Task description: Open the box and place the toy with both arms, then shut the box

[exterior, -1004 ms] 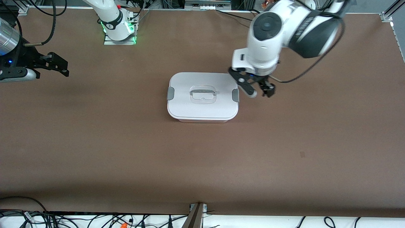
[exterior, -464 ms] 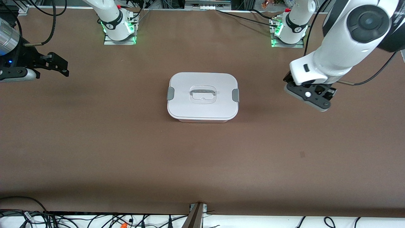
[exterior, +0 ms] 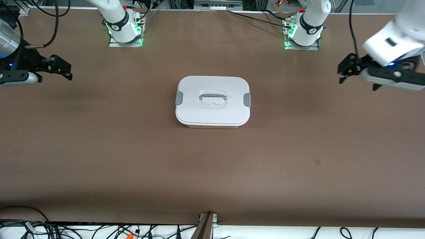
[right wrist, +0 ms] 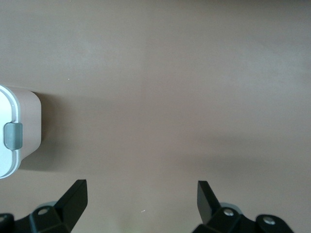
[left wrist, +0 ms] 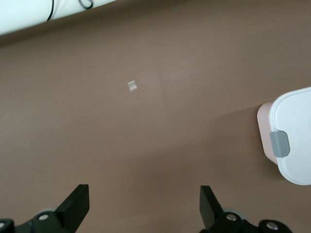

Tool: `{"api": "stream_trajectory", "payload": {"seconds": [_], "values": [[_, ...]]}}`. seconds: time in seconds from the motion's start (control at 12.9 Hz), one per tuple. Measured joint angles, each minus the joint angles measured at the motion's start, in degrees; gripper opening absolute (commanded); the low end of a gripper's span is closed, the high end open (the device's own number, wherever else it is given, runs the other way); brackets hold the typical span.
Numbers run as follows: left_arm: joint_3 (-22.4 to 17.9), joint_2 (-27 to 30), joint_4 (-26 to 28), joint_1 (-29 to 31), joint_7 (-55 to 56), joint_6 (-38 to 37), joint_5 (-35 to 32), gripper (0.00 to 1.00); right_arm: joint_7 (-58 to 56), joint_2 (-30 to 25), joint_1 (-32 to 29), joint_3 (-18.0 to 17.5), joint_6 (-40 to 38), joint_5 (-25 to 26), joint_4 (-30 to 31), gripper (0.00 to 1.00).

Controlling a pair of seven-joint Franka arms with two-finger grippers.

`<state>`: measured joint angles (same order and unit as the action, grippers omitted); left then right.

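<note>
A high camera across the counter (exterior: 212, 166) faces both arm bases and looks steeply down, taking in the whole brown surface with the box (exterior: 212, 102) at its middle. The left wrist camera looks down over the left tool (left wrist: 143, 206) from well above the counter, catching only one clipped end of the box. The right wrist camera, over the right tool (right wrist: 141, 201), frames the box's other clipped end. All three views share the box.
</note>
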<state>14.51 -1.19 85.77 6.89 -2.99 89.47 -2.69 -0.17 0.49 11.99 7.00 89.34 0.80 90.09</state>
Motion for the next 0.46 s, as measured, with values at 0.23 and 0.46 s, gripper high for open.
{"api": "stream_trajectory", "payload": {"seconds": [0.23, 0.46], "values": [[-14.71, 4.26, 6.78, -4.58, -0.14, 2.75, 2.84, 1.0, 0.0, 0.01, -0.01, 0.01, 0.0, 0.0, 0.0, 1.0], [-16.82, 4.23, 8.65, -6.05, 0.07, 4.6, 3.09, 1.0, 0.0, 0.01, 0.0, 0.01, 0.0, 0.0, -0.01, 1.0]]}}
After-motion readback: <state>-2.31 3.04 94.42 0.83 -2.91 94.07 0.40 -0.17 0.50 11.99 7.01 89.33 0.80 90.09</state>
